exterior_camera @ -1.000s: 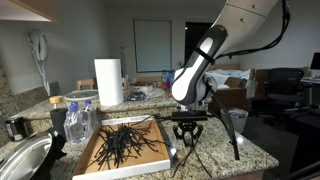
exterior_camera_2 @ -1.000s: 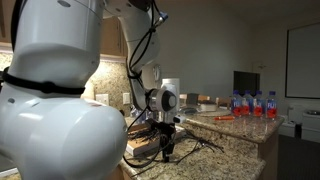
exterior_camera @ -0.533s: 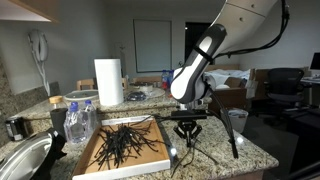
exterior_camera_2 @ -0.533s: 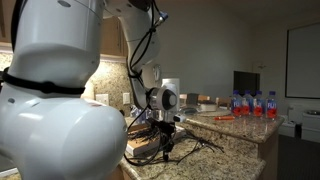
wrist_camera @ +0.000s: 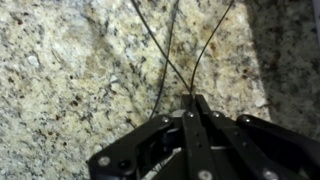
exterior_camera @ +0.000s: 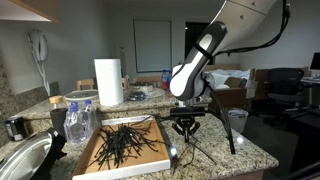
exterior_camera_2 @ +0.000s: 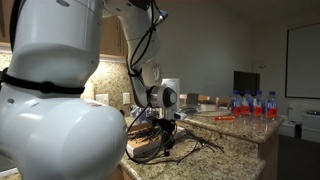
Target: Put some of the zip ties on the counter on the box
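My gripper [exterior_camera: 184,126] hangs over the granite counter [exterior_camera: 215,162] just beside the box [exterior_camera: 131,168], and its jaws are shut on a few black zip ties [exterior_camera: 192,152] that trail down to the worktop. In the wrist view the gripper [wrist_camera: 193,100] has its fingertips pressed together, and thin zip ties [wrist_camera: 163,62] fan out from them across the counter [wrist_camera: 70,70]. The tan box with a white rim holds a tangled pile of zip ties [exterior_camera: 120,142]. In an exterior view the gripper [exterior_camera_2: 165,128] stands above more zip ties [exterior_camera_2: 203,144] lying on the counter.
A paper towel roll [exterior_camera: 108,82] stands behind the box. A pack of water bottles [exterior_camera: 78,120] and a round metal bowl [exterior_camera: 25,160] sit on its other side. Bottles with red labels [exterior_camera_2: 250,103] stand on a far counter. The counter edge is close to the gripper.
The jaws have closed on the zip ties. The gripper has risen a little, drawing the ties' free ends inward.
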Available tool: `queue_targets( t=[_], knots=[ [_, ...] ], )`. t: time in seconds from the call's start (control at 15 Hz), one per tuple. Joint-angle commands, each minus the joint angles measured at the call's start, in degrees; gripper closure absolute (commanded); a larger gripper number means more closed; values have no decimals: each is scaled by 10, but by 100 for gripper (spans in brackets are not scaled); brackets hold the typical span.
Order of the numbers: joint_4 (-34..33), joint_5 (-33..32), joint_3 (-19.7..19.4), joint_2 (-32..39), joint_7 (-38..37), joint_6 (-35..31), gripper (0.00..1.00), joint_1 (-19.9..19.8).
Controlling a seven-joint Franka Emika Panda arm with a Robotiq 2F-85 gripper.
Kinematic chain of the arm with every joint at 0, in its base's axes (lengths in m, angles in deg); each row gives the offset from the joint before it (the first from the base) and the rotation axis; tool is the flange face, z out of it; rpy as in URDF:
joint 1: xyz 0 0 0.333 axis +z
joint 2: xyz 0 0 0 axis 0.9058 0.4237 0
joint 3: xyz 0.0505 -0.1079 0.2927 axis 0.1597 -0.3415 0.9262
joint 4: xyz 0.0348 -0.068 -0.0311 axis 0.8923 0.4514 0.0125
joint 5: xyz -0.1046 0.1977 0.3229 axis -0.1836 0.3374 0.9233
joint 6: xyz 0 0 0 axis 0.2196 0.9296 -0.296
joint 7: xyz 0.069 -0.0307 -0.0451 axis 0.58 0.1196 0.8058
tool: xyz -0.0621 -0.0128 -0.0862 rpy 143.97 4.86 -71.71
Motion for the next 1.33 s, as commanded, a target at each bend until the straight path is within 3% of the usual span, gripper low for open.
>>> queue_targets(
  t=[0.0, 0.47, 0.73, 1.0, 1.07, 1.13, 1.27],
  knots=[
    [-20, -9, 6, -48, -10, 19, 99, -7],
    [-135, -14, 29, -76, -26, 22, 99, -7],
    [-220, -43, 62, -29, -74, 32, 99, 11],
    [-305, -126, 80, 39, -172, 67, 99, 56],
    [-325, -132, 81, 52, -183, 87, 95, 68],
    [-341, -128, 83, 61, -187, 113, 70, 78],
    [-358, -81, 93, 64, -156, 166, 63, 85]
  ],
)
